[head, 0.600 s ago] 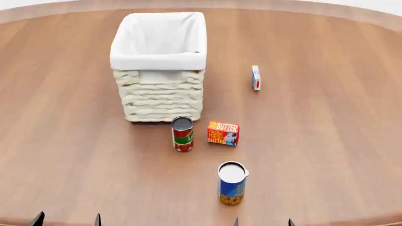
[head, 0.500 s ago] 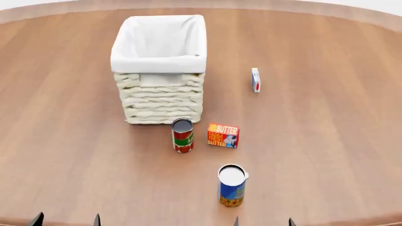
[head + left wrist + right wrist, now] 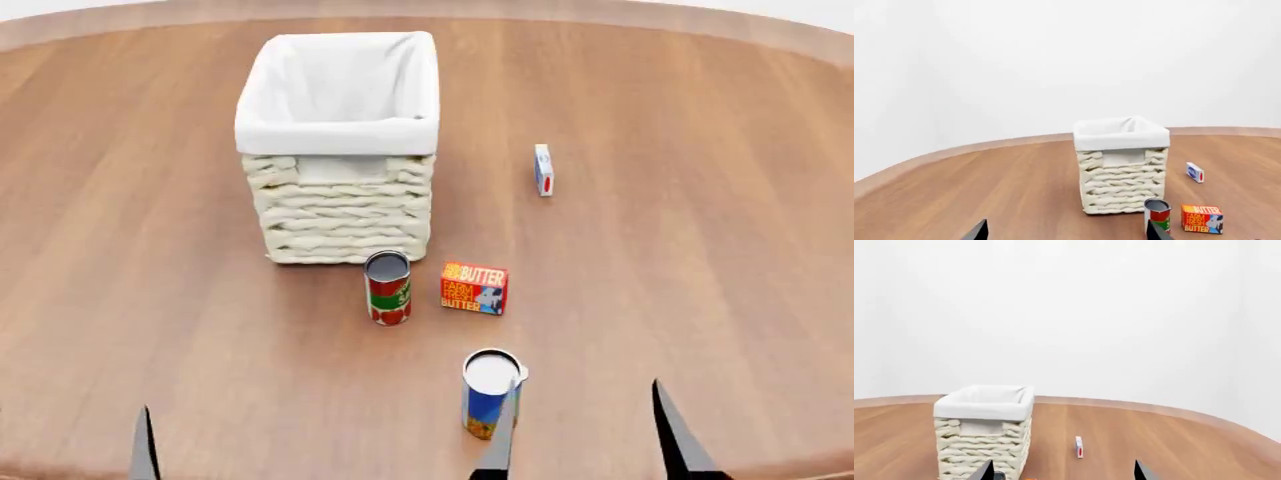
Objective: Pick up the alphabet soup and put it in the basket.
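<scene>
The alphabet soup (image 3: 490,393) stands upright near the table's front edge: blue and yellow label, white top. The cream wicker basket (image 3: 338,190) with a white liner stands at the back left; it also shows in the left wrist view (image 3: 1121,170) and the right wrist view (image 3: 983,440). My right gripper (image 3: 585,445) is open, low at the front, and its inner finger overlaps the soup can's lower part in the picture. My left gripper (image 3: 70,450) is open at the front left, away from everything. The soup is out of both wrist views.
A red-and-green can (image 3: 387,287) and an orange butter box (image 3: 474,287) stand between the soup and the basket. A small white box (image 3: 543,169) stands at the back right. The round wooden table's front edge (image 3: 747,470) runs just behind my grippers.
Both grippers' fingers have come further up into the head view from the bottom edge. The right gripper's inner finger now reaches the soup can. The objects have not moved.
</scene>
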You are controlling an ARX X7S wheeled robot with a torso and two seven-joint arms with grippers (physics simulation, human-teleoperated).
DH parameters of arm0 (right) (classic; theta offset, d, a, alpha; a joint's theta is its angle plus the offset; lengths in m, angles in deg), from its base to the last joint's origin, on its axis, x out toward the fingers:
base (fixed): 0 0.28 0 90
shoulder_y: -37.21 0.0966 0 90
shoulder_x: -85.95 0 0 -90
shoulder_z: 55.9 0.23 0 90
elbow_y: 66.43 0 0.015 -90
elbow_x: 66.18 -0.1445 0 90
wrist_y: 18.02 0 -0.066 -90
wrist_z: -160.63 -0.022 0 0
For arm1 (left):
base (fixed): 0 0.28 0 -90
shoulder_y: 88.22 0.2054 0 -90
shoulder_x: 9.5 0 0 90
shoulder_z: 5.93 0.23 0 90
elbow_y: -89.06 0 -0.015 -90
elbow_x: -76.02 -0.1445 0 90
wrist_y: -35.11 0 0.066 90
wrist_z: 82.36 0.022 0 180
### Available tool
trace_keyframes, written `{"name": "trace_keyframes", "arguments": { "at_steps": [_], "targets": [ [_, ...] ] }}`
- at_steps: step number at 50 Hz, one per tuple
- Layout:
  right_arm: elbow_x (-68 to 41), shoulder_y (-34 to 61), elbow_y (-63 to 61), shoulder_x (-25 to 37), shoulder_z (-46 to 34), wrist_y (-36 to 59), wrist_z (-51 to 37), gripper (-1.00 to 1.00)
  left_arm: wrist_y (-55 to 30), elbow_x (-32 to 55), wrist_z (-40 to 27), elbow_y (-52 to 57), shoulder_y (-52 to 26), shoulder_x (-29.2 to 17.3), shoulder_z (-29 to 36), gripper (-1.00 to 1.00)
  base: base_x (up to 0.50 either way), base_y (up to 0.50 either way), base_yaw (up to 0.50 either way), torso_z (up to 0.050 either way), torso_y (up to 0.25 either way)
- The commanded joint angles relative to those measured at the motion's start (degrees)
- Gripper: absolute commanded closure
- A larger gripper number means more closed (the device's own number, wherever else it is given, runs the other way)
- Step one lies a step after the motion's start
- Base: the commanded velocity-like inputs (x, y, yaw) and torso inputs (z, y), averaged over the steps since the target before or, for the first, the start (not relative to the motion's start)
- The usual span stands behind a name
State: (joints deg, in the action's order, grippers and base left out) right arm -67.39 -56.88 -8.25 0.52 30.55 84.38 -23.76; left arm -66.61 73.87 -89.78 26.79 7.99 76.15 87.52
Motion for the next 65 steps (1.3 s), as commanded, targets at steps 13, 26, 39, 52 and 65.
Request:
{"name": "trace_keyframes", "arguments": {
  "at_steps": [13, 26, 39, 52, 65],
  "targets": [
    [-3.16, -3.06, -15.97, 2.27, -1.79, 7.16, -1.47, -1.00, -3.10, -1.13, -3.56, 16.95, 6.39, -2.47, 1.32, -1.00, 0.13, 0.00, 0.00, 0.000, 0.000],
    [-3.70, -2.93, -16.37, 3.16, -2.25, 7.83, -2.70, -1.00, -3.30, -0.25, -4.43, 16.62, 6.13, -3.36, 1.74, -1.00, 0.50, 0.00, 0.00, 0.000, 0.000],
    [-4.46, -2.38, -16.51, 3.89, -2.76, 8.61, -3.54, -1.00, -3.12, -0.07, -5.26, 16.61, 6.46, -4.15, 2.62, -1.00, 0.50, 0.00, 0.00, 0.000, 0.000],
    [-5.29, -2.60, -16.19, 4.64, -2.98, 8.12, -4.11, -1.00, -3.26, -0.01, -6.12, 15.94, 6.18, -4.79, 3.28, -1.00, 0.50, 0.00, 0.00, 0.000, 0.000],
    [-6.69, -2.37, -16.38, 5.02, -2.42, 8.78, -5.18, -1.00, -3.56, 0.57, -6.71, 15.56, 5.98, -5.36, 3.66, -1.00, 0.07, 0.20, 0.00, 0.000, 0.001]
  ]
}}
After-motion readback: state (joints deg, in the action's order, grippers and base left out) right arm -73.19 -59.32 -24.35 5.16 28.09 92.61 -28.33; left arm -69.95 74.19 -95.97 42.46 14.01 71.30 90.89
